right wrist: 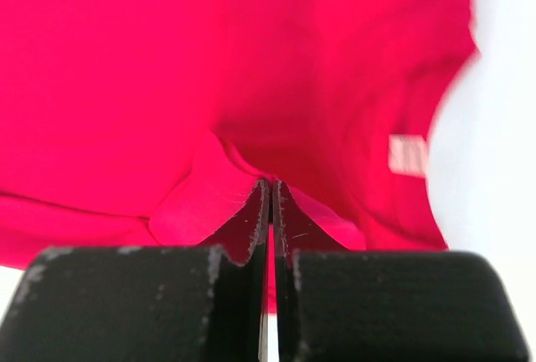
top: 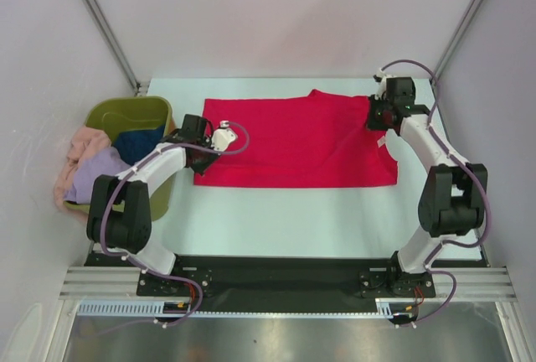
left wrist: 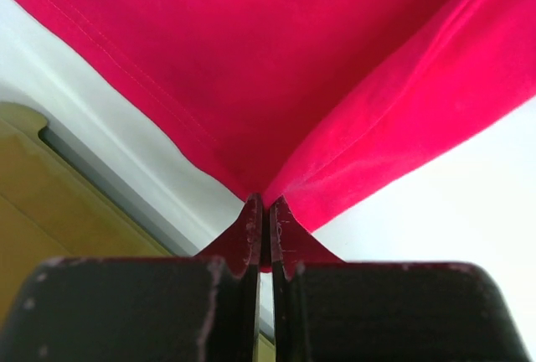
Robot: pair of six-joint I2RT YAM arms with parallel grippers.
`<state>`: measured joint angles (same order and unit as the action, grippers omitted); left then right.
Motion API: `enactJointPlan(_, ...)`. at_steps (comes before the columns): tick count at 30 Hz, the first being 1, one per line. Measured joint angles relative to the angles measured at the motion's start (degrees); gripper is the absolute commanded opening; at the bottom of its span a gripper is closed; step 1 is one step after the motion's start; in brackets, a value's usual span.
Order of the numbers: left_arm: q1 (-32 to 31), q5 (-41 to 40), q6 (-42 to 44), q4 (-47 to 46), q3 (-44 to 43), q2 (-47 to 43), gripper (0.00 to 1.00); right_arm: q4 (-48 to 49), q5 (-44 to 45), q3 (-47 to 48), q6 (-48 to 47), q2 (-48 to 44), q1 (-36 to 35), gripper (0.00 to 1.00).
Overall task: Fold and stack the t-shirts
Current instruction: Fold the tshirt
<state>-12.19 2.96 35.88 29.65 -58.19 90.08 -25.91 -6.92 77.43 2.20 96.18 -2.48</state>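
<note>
**One red tee pinched at both ends, three more in the tub**

Top view: one red t-shirt (top: 293,144) lies spread on the table (top: 293,219), with the left gripper (top: 201,148) at its left edge and the right gripper (top: 378,119) at its collar end. One olive tub (top: 126,111) at the left holds three garments: a peach-pink tee (top: 84,144), a lavender tee (top: 96,173) and a dark blue tee (top: 138,140).

Left wrist: the fingers are clamped on a gathered red edge.

Right wrist: the fingers are clenched on red cloth near one white neck label (right wrist: 408,154).

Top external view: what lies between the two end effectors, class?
In that view the red t-shirt, spread out, fills the whole stretch; the left end effector and right end effector each pinch one end.
</note>
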Motion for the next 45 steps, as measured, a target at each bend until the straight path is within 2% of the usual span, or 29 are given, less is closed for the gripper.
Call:
enactJointPlan(7, 0.83, -2.08, -4.11, -1.05, 0.09, 1.29, 0.0, 0.98, -1.97, 5.99, -4.52, 5.86, -1.09, 0.0)
enactJointPlan(14, 0.87, -5.33, -7.96, -3.87, 2.32, 1.4, 0.01, 1.01, -1.07, 6.29, -5.75, 7.04, -0.94, 0.0)
enactJointPlan(16, 0.87, -5.75, -8.46, -4.44, 2.32, 1.9, 0.07, 1.03, -1.03, 6.56, -5.73, 7.78, -0.92, 0.0)
enactJointPlan(17, 0.87, -5.84, -8.61, -4.79, 2.32, 2.34, 0.19, 1.09, -1.03, 6.73, -5.7, 8.24, -0.92, 0.01)
enactJointPlan(18, 0.87, -5.9, -8.76, -4.98, 2.29, 2.86, 0.3, 1.18, -1.03, 6.88, -5.68, 8.57, -0.94, 0.05)
enactJointPlan(19, 0.87, -6.05, -8.87, -5.03, 2.25, 3.34, 0.44, 1.2, -1.01, 7.19, -5.46, 9.11, -0.94, 0.29)
enactJointPlan(20, 0.9, -6.36, -8.96, -5.09, 2.19, 3.78, 0.5, 1.2, -0.94, 7.45, -4.98, 9.46, -0.94, 0.4)
enactJointPlan(22, 1.03, -7.67, -9.77, -5.14, 1.84, 4.35, 0.61, 0.74, 0.02, 8.9, -4.48, 10.51, -0.94, 0.55)
enactJointPlan(23, 1.14, -8.37, -9.88, -5.18, 1.49, 4.44, 0.67, 0.24, 1.66, 10.16, -3.76, 11.23, -0.94, 0.57)
enactJointPlan(26, 2.16, -11.17, -10.95, -5.42, -1.18, 4.48, 0.68, -3.13, 8.04, 14.88, -0.13, 12.92, -0.63, 0.58)
enactJointPlan(29, 3.87, -12.59, -12.31, -6.69, -4.74, 3.56, 0.65, -6.64, 13.11, 15.13, 6.45, 11.76, 2.36, 0.56)
enactJointPlan(32, 4.15, -10.6, -12.17, -7.56, -4.48, -0.55, 0.54, -7.76, 15.23, 6.47, 12.55, 5.79, 8.13, 0.52)
enactJointPlan(35, 1.53, -7.23, -9.33, -8.31, -0.55, -6.82, 0.5, -9.64, 15.96, -4.85, 16.68, -1.77, 13.2, 0.49)
enactJointPlan(39, -3.04, -4.48, -3.67, -8.87, 7.65, -10.91, 0.56, -10.29, 14.95, -15.04, 20.81, -8.15, 13.14, 0.5)
enactJointPlan(42, -3.69, -3.98, -0.46, -8.7, 11.8, -9.49, 0.65, -8.24, 12.96, -19.78, 22.91, -9.53, 12.41, 0.51)
enactJointPlan(45, -3.69, -4.24, 1.73, -8.85, 12.7, -6.91, 0.65, -5.77, 10.93, -21.66, 24.37, -8.59, 12.44, 0.5)
